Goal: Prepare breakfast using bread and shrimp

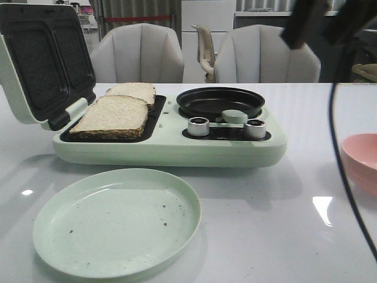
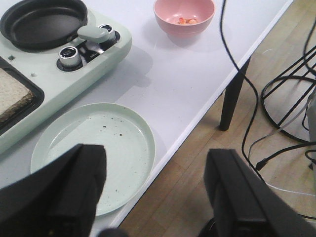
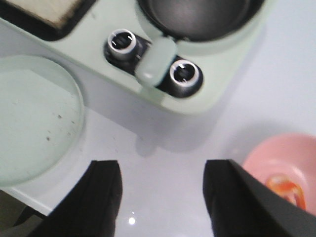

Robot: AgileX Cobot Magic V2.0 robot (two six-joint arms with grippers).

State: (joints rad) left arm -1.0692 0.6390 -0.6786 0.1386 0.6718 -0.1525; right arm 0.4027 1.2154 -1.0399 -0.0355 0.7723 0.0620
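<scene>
Both bread slices (image 1: 121, 109) lie side by side in the open sandwich maker (image 1: 171, 141), lid (image 1: 41, 65) tipped back. The shrimp (image 2: 186, 20) sit in the pink bowl (image 2: 183, 17), not yet moved.

Left gripper (image 2: 158, 192): fingers spread wide, empty, hovering over the table edge. The green plate (image 2: 94, 148) lies just beside and partly under one finger; the pink bowl is well ahead of it, past the plate.

Right gripper (image 3: 163, 197): also spread, holding nothing, above bare table. The two knobs (image 3: 153, 69) and the round pan (image 3: 197, 15) lie ahead of it; the bowl is close off to one side.

Step in hand, by my reading: bread loaded, shrimp next. The right gripper seems better placed; it needs to swing over the bowl, descend, and pinch small curved pieces gently.

Hard to tell: shrimp count, since the right wrist view is blurred and crops the bowl. Front view cuts off most of the bowl and shows only a dark fragment of an arm (image 1: 303, 23).
</scene>
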